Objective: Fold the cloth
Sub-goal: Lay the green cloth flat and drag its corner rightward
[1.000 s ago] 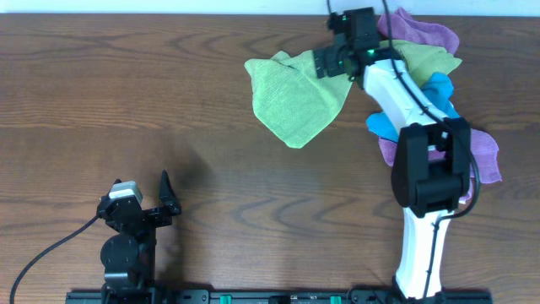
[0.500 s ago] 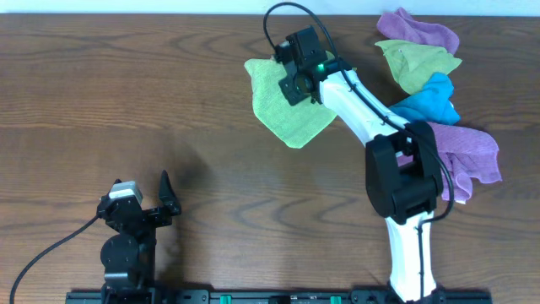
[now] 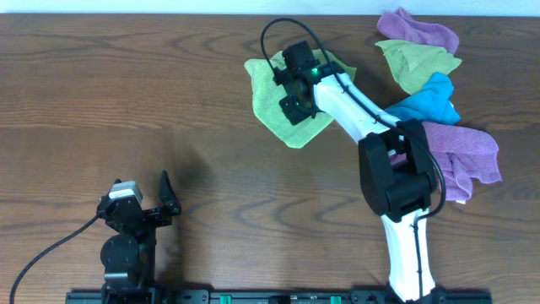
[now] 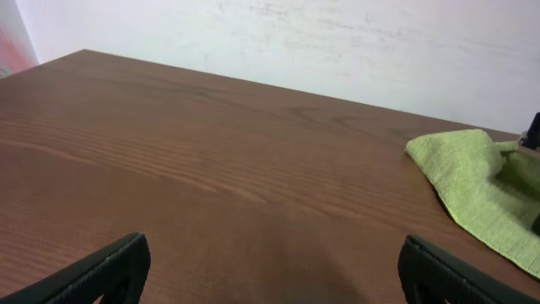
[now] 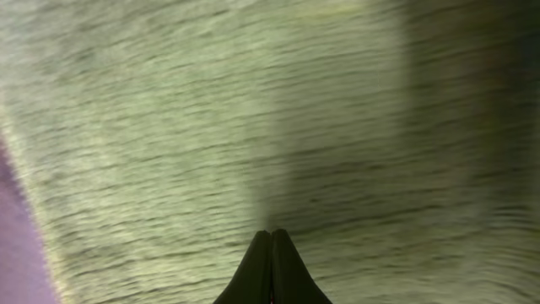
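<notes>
A light green cloth [image 3: 268, 97] lies spread and rumpled at the back middle of the wooden table [image 3: 126, 93]. My right gripper [image 3: 291, 105] is over the cloth's middle and points down at it. In the right wrist view its fingers [image 5: 271, 232] are shut tight, tips close to the green cloth [image 5: 211, 127], and no fabric shows between them. My left gripper [image 3: 142, 189] rests near the table's front left edge, far from the cloth. It stands open [image 4: 270, 274] with bare wood between its fingers, and the green cloth [image 4: 472, 181] lies off to its right.
More cloths are piled at the back right: a purple one [image 3: 418, 25], a green one [image 3: 418, 55], a blue one [image 3: 430, 97] and another purple one [image 3: 464, 152]. The right arm [image 3: 396, 177] reaches across that side. A purple strip [image 5: 17, 245] shows at the right wrist view's left edge.
The right gripper has shut and swung left from the cloth's right corner to over its middle. The left arm has not moved.
</notes>
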You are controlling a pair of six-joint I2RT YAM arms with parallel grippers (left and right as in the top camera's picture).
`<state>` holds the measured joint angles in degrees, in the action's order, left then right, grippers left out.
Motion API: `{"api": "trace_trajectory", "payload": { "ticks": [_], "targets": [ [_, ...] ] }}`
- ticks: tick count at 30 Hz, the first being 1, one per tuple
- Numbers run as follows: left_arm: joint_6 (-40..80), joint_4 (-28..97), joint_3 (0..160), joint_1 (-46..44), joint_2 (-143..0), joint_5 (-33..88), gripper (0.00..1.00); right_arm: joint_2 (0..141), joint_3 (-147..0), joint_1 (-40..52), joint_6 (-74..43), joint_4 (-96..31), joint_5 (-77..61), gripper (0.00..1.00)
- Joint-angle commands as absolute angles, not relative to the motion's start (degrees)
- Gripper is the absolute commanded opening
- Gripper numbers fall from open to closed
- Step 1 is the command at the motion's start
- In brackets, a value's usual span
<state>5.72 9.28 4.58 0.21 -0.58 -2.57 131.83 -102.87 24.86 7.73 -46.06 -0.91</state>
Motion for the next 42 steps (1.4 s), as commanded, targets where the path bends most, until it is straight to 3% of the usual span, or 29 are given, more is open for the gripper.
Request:
{"api": "trace_trajectory", "payload": {
  "ticks": [1, 13, 24, 31, 32, 34, 37, 38, 39, 40, 42],
  "targets": [
    [4.7, 9.9, 2.8, 0.1, -0.3, -3.2, 0.96, 132.1, -101.2, 27.1, 6.9, -46.8, -3.9, 0.01],
    [4.7, 9.9, 2.8, 0.1, -0.3, -3.2, 0.95, 132.0, -96.6, 32.6, 6.9, -48.3, -5.3, 0.01],
    [4.7, 9.9, 2.8, 0.1, -0.3, -3.2, 0.95, 129.2, -96.8, 49.4, 6.8, -50.6, -9.3, 0.01],
    [4.7, 9.9, 2.8, 0.1, -0.3, -3.2, 0.95, 125.6, -99.9, 47.6, 5.8, -49.5, -7.6, 0.01],
    [4.7, 9.9, 2.8, 0.1, -0.3, -3.2, 0.95, 124.7, -100.9, 46.8, 5.8, -49.6, -6.6, 0.09],
    [4.7, 9.9, 2.8, 0.1, -0.3, -3.2, 0.95, 123.1, -102.3, 45.5, 5.9, -50.0, -5.7, 0.49],
    [4.7, 9.9, 2.8, 0.1, -0.3, -3.2, 0.95, 119.9, -102.8, 42.7, 6.5, -50.3, -2.8, 0.73],
    [4.7, 9.9, 2.8, 0.1, -0.3, -3.2, 0.95, 119.4, -102.8, 41.3, 7.0, -51.7, -1.6, 0.67],
    [4.7, 9.9, 2.8, 0.1, -0.3, -3.2, 0.96, 119.2, -102.8, 40.2, 7.4, -53.4, -1.5, 0.4],
    [4.7, 9.9, 2.8, 0.1, -0.3, -3.2, 0.96, 119.2, -102.8, 39.1, 7.4, -55.2, -1.5, 0.05],
    [4.7, 9.9, 2.8, 0.1, -0.3, -3.2, 0.95, 119.2, -102.5, 36.3, 7.4, -59.2, -1.3, 0.01]
  ]
}}
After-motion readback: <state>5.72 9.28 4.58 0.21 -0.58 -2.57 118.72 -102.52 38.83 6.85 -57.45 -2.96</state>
